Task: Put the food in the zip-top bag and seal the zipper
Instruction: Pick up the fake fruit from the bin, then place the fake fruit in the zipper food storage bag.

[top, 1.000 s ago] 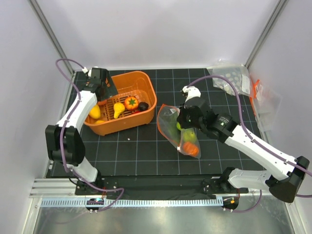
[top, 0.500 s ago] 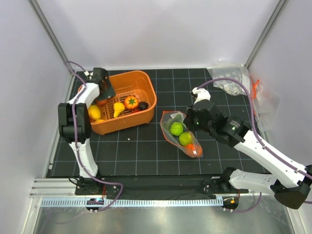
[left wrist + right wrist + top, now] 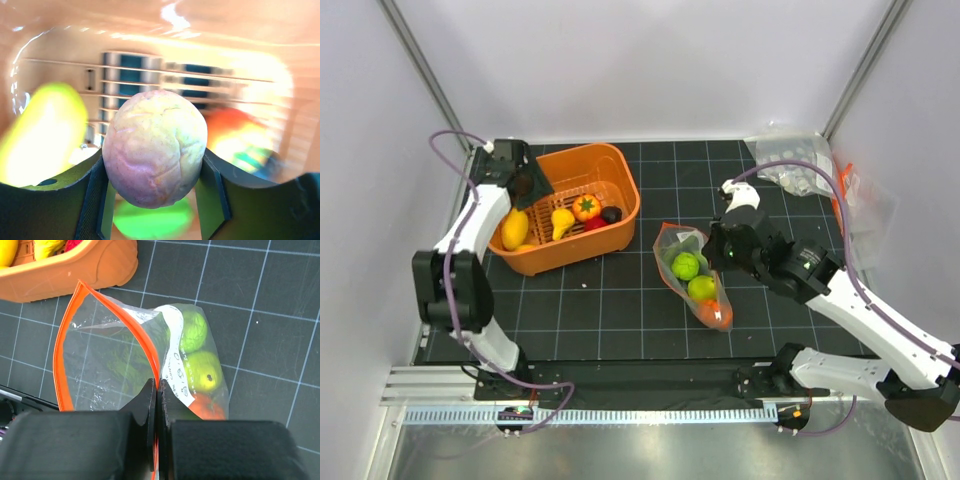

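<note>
The zip-top bag (image 3: 692, 280) lies on the black mat with its mouth open. It holds two green fruits (image 3: 686, 265) and an orange-red one (image 3: 716, 313). My right gripper (image 3: 716, 250) is shut on the orange-red zipper (image 3: 156, 367) at the mouth's near edge, next to the white label (image 3: 175, 371). The green fruits (image 3: 204, 372) show through the plastic. My left gripper (image 3: 525, 186) is inside the left end of the orange basket (image 3: 626, 222). It is shut on a round yellow-pink fruit (image 3: 155, 145). More food lies in the basket: a yellow piece (image 3: 515, 229), a yellow pear (image 3: 562, 222) and an orange tomato (image 3: 586, 207).
A clear bag with a white-dotted sheet (image 3: 790, 160) and other clear bags with orange strips (image 3: 852, 195) lie at the back right. White walls and metal posts close in the mat on the left, right and back.
My right gripper has shifted right with the zipper, pulling the bag along, and the green fruits have settled inside. My left gripper has moved slightly down in the basket.
</note>
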Controlling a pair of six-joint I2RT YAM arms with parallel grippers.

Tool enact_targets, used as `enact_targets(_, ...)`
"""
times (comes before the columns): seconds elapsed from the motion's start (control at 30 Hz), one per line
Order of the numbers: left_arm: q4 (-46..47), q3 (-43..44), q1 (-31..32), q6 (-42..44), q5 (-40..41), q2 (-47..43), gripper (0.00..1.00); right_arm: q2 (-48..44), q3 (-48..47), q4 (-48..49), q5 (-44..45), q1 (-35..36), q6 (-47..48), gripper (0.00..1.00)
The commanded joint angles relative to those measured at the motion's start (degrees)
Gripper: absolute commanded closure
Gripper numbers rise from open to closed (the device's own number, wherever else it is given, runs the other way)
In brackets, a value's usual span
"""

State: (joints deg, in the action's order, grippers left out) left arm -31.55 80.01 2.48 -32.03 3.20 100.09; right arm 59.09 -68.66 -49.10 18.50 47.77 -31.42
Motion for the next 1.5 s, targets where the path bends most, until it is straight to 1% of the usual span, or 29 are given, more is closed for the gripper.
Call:
enact_targets(0.0,3.8,-1.2,1.8,-3.2,-6.2,-9.7,0.78,-1.0,0.8,1.6,0.9,0.0,-1.7,0.99)
enact_targets(0.03,3.8,-1.5,2.3,-3.8,-7.2,-13.1,0.78,-0.5,0.9,1.8,1.0,0.0,-1.9,0.99)
enact_targets(0.17,3.6,-2.1,5.5,-8.6,-11.7,-18.6,0.81,2.4,1.0,3.2,0.7,0.0,-2.8,0.99)
enact_targets(0.2,3.6,-2.3,7.7,-11.3,-12.7,-19.6,0.82,3.6,0.8,3.8,0.5,0.0,-3.0,0.99)
enact_targets(0.27,3.7,-2.1,10.7,-13.0,-14.5,-21.6,0.83,4.4,0.1,5.2,0.5,0.0,-4.0,0.99)
enact_targets(0.3,3.5,-1.9,14.4,-13.7,-14.6,-22.1,0.83,5.5,-0.2,5.4,0.7,0.0,-4.6,0.99)
enact_targets(0.37,3.8,-1.8,18.2,-15.5,-14.6,-24.1,0.84,6.6,-1.2,5.1,2.3,0.0,-5.8,0.99)
enact_targets(0.4,3.8,-1.8,21.8,-15.9,-14.4,-24.6,0.84,7.2,-1.3,5.1,2.2,0.0,-6.4,0.99)
enact_targets(0.6,4.0,-4.0,31.4,-19.1,-15.8,-27.8,0.87,6.0,0.5,6.7,2.9,0.0,-8.9,0.99)
enact_targets(0.67,4.0,-4.5,33.8,-19.9,-15.8,-27.6,0.87,5.7,0.5,7.0,2.9,0.0,-9.4,0.99)
enact_targets(0.7,4.0,-5.0,36.3,-20.2,-15.9,-27.1,0.88,5.5,0.6,7.0,2.9,0.0,-9.5,0.99)
enact_targets(0.77,4.0,-5.4,39.0,-20.5,-15.7,-26.3,0.88,4.9,0.9,7.1,3.0,0.0,-10.2,0.99)
enact_targets(0.87,4.8,-5.6,46.0,-20.8,-14.4,-24.4,0.89,4.2,1.1,6.8,3.2,0.0,-10.8,0.99)
enact_targets(1.0,4.9,-5.4,50.5,-22.4,-14.3,-20.7,0.90,2.7,1.4,5.7,4.1,0.0,-11.4,0.99)
enact_targets(1.07,4.9,-4.9,52.5,-22.5,-14.0,-18.8,0.88,2.0,1.8,5.0,5.1,0.0,-12.2,0.99)
enact_targets(1.1,4.1,-4.4,53.1,-22.5,-14.0,-18.3,0.80,1.7,1.8,4.6,5.5,0.0,-12.4,0.99)
enact_targets(1.13,2.3,-3.6,53.6,-22.3,-13.3,-17.7,0.69,1.5,1.8,3.6,6.4,0.0,-12.8,0.99)
enact_targets(1.17,0.2,-1.3,54.1,-21.9,-10.4,-17.1,0.59,1.3,2.0,3.1,6.6,0.0,-13.1,0.99)
enact_targets(1.2,-1.7,0.0,54.9,-21.1,-8.9,-16.4,0.38,1.3,2.0,2.7,7.1,0.0,-13.7,0.99)
enact_targets(1.23,-5.5,1.0,55.3,-20.3,-7.6,-16.2,0.28,0.9,2.0,2.1,7.5,0.0,-13.9,0.99)
enact_targets(1.3,-7.3,3.0,55.4,-19.6,-5.5,-16.6,0.11,0.6,2.4,1.9,7.5,0.0,-14.4,0.99)
enact_targets(1.37,-9.2,4.4,55.4,-18.8,-4.6,-16.9,0.00,0.1,2.9,1.7,7.8,0.0,-14.9,0.99)
enact_targets(1.43,-10.7,5.9,55.4,-18.3,-4.1,-17.1,0.00,-0.2,3.3,1.5,8.0,0.0,-15.2,0.99)
enact_targets(1.47,-13.2,7.6,55.4,-17.9,-3.7,-17.0,0.00,-0.5,3.6,1.4,8.2,0.0,-15.3,0.99)
